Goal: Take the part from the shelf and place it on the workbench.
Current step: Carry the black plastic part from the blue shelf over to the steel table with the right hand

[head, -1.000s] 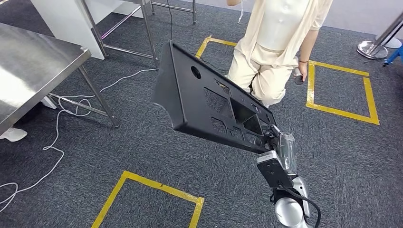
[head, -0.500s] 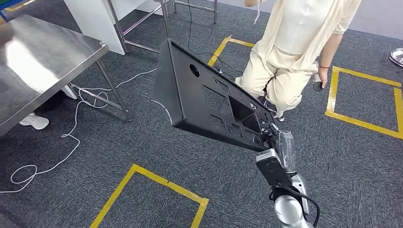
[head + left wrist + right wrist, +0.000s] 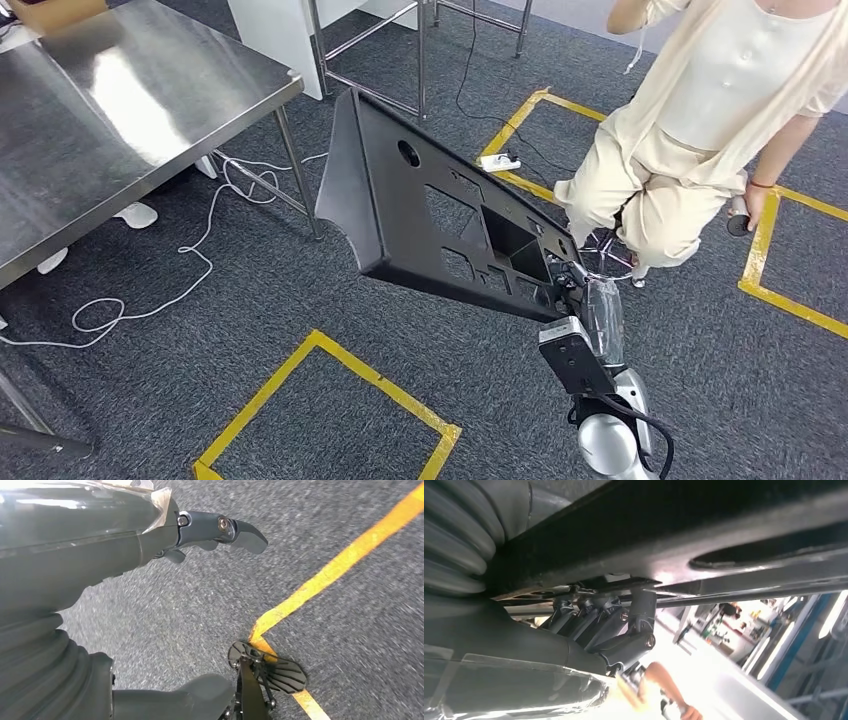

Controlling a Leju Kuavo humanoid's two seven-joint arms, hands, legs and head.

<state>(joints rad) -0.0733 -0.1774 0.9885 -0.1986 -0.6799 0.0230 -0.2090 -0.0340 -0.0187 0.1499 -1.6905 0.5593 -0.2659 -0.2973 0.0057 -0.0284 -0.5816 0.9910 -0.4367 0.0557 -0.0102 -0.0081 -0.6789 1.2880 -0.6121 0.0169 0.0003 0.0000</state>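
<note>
A large black plastic panel (image 3: 430, 215) with cut-outs and a round hole hangs tilted over the carpet in the head view. My right hand (image 3: 580, 295) grips its near corner. In the right wrist view the dark fingers (image 3: 609, 622) clamp the panel's black edge (image 3: 704, 535). The steel workbench (image 3: 110, 110) stands at the upper left, its top bare and apart from the panel. My left hand (image 3: 150, 540) hangs over the carpet with its fingers apart, holding nothing.
A person in cream clothes (image 3: 700, 130) sits close beyond the panel at the upper right. Yellow tape squares (image 3: 330, 400) mark the grey carpet. A white cable (image 3: 180, 280) loops on the floor by the workbench leg (image 3: 298, 170). A metal frame (image 3: 420, 50) stands behind.
The camera has turned: the workbench has slid in from the left and shows more of its top, and the person has shifted right. The panel stays held the same way.
</note>
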